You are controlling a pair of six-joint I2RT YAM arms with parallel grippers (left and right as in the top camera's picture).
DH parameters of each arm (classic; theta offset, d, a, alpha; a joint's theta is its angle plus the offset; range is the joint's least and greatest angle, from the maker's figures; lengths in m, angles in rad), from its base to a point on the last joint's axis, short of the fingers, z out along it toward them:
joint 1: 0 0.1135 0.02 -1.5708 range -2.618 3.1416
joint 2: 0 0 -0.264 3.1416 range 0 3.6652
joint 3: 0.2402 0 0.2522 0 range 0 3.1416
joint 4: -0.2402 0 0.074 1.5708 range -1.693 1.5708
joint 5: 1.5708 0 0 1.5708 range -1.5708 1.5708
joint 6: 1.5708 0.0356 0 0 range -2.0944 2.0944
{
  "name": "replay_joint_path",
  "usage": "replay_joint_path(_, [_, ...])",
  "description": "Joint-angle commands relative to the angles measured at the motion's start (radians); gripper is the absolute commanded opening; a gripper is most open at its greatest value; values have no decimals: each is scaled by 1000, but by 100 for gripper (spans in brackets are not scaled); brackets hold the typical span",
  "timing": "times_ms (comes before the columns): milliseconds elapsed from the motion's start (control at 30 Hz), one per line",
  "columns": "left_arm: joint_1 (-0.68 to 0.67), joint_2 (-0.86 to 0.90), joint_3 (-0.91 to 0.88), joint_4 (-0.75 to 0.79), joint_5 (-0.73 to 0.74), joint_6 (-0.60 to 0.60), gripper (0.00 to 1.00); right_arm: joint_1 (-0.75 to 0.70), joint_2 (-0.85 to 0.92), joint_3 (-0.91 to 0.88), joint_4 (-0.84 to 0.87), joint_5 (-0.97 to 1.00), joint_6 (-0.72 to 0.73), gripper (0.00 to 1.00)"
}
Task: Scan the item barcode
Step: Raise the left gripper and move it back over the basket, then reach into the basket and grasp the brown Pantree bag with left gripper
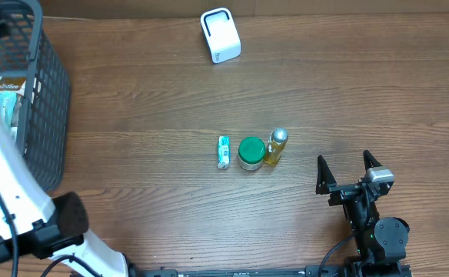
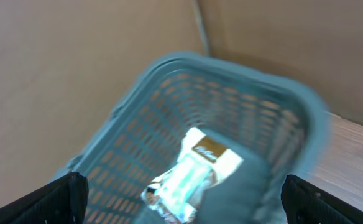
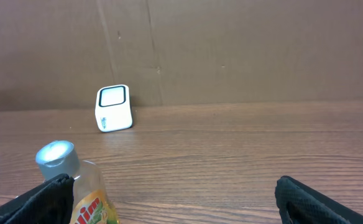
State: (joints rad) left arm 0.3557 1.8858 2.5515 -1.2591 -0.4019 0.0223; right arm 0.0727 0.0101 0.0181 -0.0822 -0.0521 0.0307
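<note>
A brown wood-grain tabletop backs onto a plain brown cardboard wall. The white left arm reaches over a dark grey plastic mesh basket. The left jaws are spread wide above the shiny packets lying inside it. The black right arm sits low, and the right jaws are wide apart, holding nothing.

Ahead and left of the right jaws, 3 items sit in a row: a yellow bottle with a silver cap, a green-lidded round jar and a small teal-and-white tube. The bottle stands upright, cap on top. Well beyond is a white boxy barcode scanner.
</note>
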Motion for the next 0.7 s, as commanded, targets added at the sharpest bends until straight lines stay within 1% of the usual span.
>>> replay_joint_path(0, [97, 5, -10, 0, 160, 16, 100, 4, -7, -10, 4, 2, 7, 100])
replay_joint_path(133, [176, 5, -79, 12, 201, 17, 99, 4, -7, -10, 4, 2, 7, 100])
replay_joint_path(300, [229, 6, -252, 74, 201, 69, 99, 4, -7, -10, 4, 2, 7, 100])
replay_joint_path(433, [233, 6, -379, 129, 201, 114, 99, 4, -7, -10, 4, 2, 7, 100])
replay_joint_path(667, [233, 6, -615, 282, 201, 209, 100, 4, -7, -10, 4, 2, 7, 100])
